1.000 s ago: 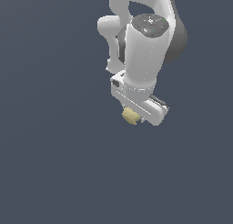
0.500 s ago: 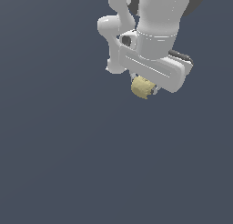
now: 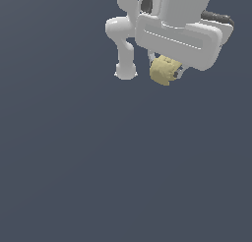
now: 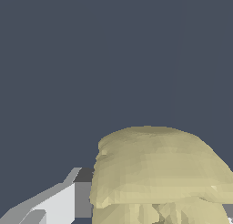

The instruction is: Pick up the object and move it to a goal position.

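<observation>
The object [image 3: 164,71] is a pale yellow-tan lumpy chunk hanging just under the white hand of my arm, near the top of the exterior view. My gripper [image 3: 166,74] is shut on it, with the fingers mostly hidden behind the hand and the chunk. In the wrist view the object [image 4: 157,173] fills much of the picture, and one white and grey finger [image 4: 63,202] presses against its side. The other finger is mostly hidden by the chunk.
A flat dark grey-blue surface [image 3: 98,177] fills the rest of both views. The white arm links [image 3: 125,39] rise out of the exterior view's top edge.
The arm has risen and swung toward the exterior view's right, carrying the object with it. The hand now looks larger and sits closer to the top edge.
</observation>
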`<state>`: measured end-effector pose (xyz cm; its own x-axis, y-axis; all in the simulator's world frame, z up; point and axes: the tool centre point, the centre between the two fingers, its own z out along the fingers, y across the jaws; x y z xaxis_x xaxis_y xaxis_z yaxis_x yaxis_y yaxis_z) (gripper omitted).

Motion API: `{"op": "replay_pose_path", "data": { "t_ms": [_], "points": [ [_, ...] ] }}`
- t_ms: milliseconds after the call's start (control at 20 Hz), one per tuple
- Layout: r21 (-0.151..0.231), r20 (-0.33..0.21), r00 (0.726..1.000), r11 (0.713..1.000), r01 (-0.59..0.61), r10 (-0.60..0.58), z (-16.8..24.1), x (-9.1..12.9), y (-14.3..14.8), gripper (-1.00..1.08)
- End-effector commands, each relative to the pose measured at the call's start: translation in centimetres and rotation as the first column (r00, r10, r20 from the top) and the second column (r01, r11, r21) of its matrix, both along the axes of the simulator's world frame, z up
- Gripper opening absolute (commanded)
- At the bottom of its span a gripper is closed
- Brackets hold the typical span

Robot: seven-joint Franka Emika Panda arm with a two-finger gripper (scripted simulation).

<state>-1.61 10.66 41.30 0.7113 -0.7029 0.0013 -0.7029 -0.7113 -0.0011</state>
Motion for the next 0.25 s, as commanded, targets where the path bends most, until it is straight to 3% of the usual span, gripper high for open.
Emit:
{"op": "replay_pose_path", "data": {
  "t_ms": [0,200],
  "points": [
    [0.000,-0.002,1.000,1.000,0.000,0.000,0.70,-0.23,0.22,-1.00],
    [0.000,-0.002,1.000,1.000,0.000,0.000,0.99,-0.23,0.34,-1.00]
  ]
}}
